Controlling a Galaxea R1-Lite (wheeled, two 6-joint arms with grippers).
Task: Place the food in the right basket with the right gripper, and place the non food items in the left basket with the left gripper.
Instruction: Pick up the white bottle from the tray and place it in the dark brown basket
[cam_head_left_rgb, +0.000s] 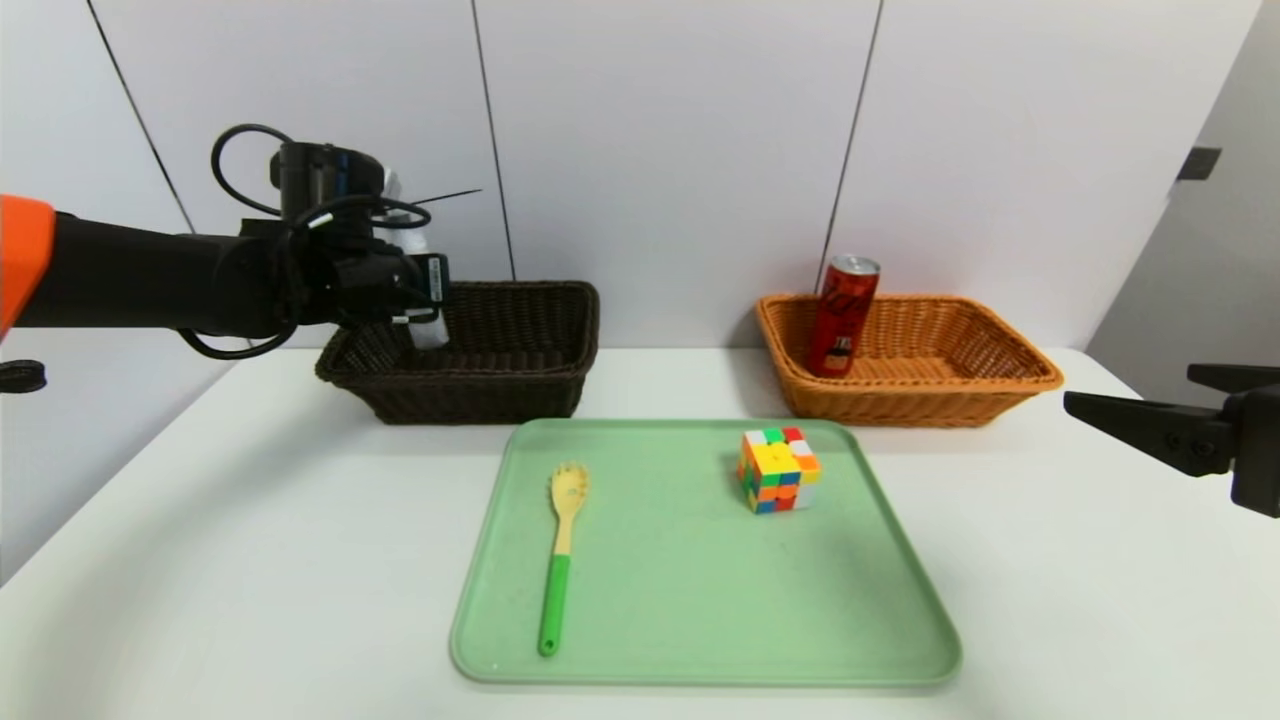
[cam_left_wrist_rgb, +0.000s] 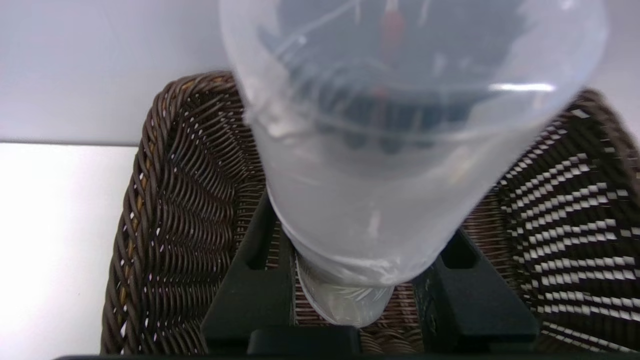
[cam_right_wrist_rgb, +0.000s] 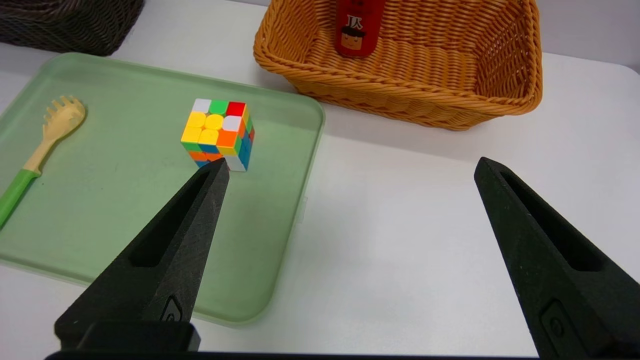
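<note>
Left gripper (cam_head_left_rgb: 425, 310) clamps a clear bottle (cam_left_wrist_rgb: 400, 165) above the dark basket (cam_head_left_rgb: 520, 385) — right gripper (cam_right_wrist_rgb: 350, 170) hangs wide open, empty, at the table's right.

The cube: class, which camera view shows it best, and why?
The right wrist view: the cube is close and its top and two sides show. The head view shows it farther off on the tray. The left wrist view misses it.

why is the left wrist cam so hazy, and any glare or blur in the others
Left wrist view: the clear bottle held by the left gripper fills the lens, streaked with a highlight. Head view: even light, soft shadow beside the cube. Right wrist view: sharp, no glare.
</note>
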